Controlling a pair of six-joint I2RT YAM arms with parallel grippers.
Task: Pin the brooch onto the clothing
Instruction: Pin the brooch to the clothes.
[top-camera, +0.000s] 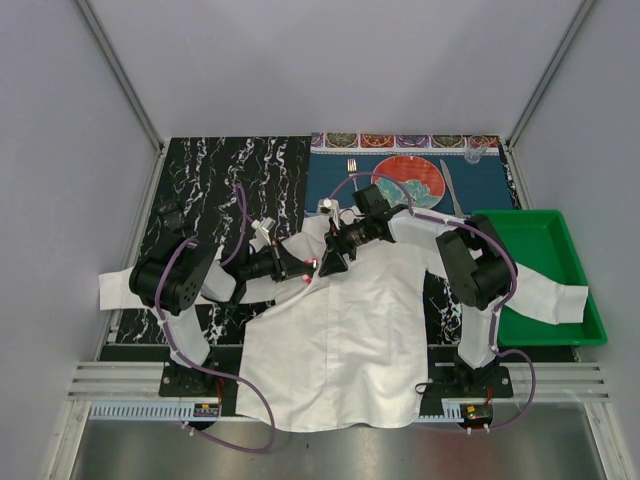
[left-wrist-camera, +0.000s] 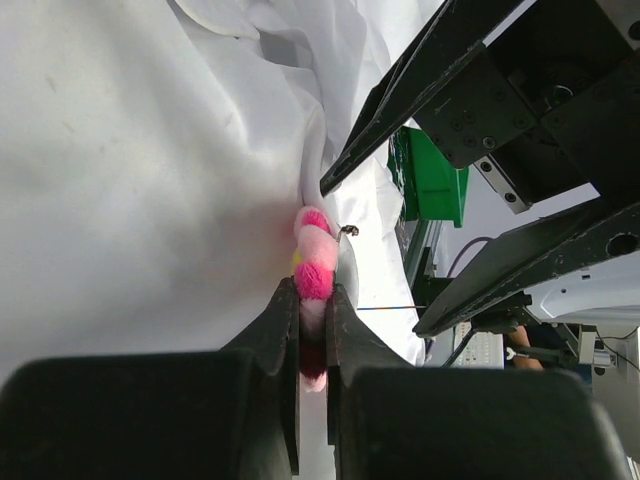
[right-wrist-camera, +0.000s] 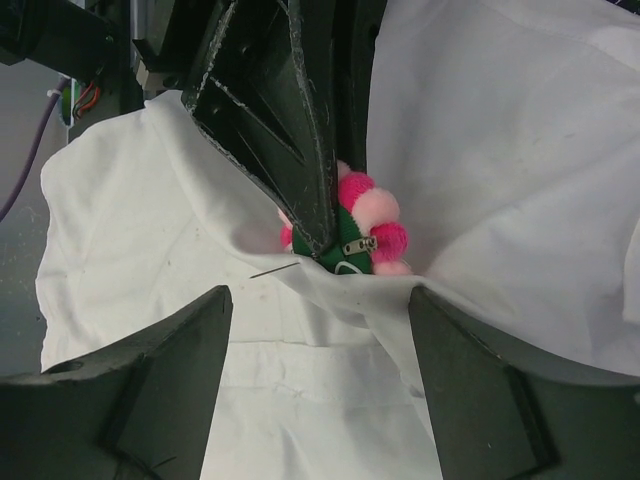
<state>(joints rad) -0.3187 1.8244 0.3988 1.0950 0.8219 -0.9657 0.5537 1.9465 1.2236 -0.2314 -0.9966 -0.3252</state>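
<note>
The white shirt (top-camera: 340, 340) lies spread on the table, collar toward the far side. My left gripper (top-camera: 300, 268) is shut on the brooch (top-camera: 312, 268), a small pink-red flower, at the collar area. In the left wrist view the fingers (left-wrist-camera: 283, 330) pinch the brooch (left-wrist-camera: 313, 270) edge-on against the shirt (left-wrist-camera: 130, 200). My right gripper (top-camera: 333, 258) is open, just beyond it. In the right wrist view its jaws (right-wrist-camera: 318, 300) straddle a raised shirt fold (right-wrist-camera: 520, 150). The brooch (right-wrist-camera: 370, 215) shows its green back, clasp and thin pin, which pokes out leftward over the fold.
A green tray (top-camera: 545, 250) stands at the right with the shirt's sleeve lying into it. A red-and-teal plate (top-camera: 408, 180), a fork (top-camera: 352, 170), a knife (top-camera: 450, 187) and a clear cup (top-camera: 475, 152) lie on a blue mat behind the grippers.
</note>
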